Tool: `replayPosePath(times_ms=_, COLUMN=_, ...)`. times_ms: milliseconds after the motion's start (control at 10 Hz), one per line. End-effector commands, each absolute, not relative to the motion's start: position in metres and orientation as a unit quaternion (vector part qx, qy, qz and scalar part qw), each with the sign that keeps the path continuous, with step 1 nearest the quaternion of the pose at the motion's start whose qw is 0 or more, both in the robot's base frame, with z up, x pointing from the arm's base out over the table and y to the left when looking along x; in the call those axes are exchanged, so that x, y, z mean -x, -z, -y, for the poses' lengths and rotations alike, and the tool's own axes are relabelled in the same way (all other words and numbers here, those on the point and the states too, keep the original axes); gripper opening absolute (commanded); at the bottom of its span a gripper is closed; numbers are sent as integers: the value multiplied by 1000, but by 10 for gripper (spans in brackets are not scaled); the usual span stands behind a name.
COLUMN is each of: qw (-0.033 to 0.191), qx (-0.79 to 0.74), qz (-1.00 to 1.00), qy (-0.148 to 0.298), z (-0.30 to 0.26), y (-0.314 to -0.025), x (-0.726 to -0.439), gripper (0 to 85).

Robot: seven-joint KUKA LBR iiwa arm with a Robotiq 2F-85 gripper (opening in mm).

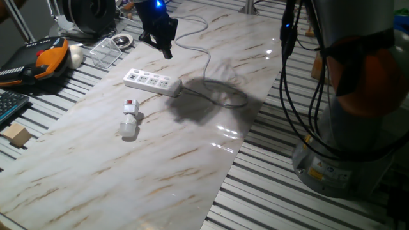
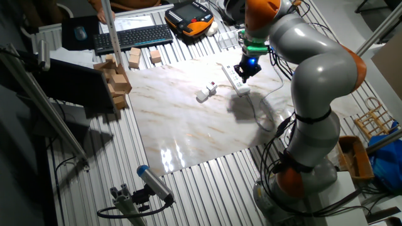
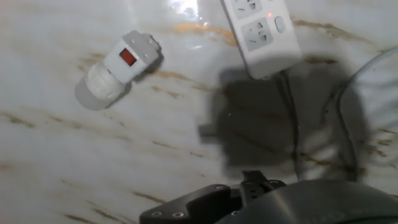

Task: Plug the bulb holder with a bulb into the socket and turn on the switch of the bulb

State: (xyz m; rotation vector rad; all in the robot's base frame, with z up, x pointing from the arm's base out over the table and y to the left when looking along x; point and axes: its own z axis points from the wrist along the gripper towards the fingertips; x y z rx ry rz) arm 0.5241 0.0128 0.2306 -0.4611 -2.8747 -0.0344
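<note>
Nothing of the task looks done yet. The bulb holder (image 1: 130, 109) lies on its side on the marble-patterned surface (image 1: 160, 166), its red switch facing up, with the bulb (image 1: 128, 131) fixed to one end and pointing toward the near edge in one fixed view. It is near the socket (image 1: 151, 82) but clearly apart from it, not plugged into any outlet. The socket is a white strip lying flat, its cable running off across the surface from the end nearest the arm.

The tool (image 1: 163, 43) hangs in the air above the socket's cable end, well off the surface and away from the holder. It carries nothing. Its fingers are shut.

In the hand view the holder (image 3: 127, 57) sits at upper left and the socket's end (image 3: 261, 31) at upper right.

What is left, by my reading, is everything: reach the holder, pick it up, push its plug into an outlet, then press the red switch.
</note>
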Motion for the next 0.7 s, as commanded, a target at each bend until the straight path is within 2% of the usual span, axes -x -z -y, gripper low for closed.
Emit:
replayPosePath(times_ms=0, qw=102, qx=368, qz=924, qy=32, z=-38, y=-227, x=-533, gripper=0)
replayPosePath(times_ms=200, qw=78, qx=435, qz=897, qy=15, z=-64, y=-216, x=-551, gripper=0)
replayPosePath(times_ms=600, qw=26, qx=594, qz=803, qy=30, z=-92, y=-195, x=-572, gripper=0)
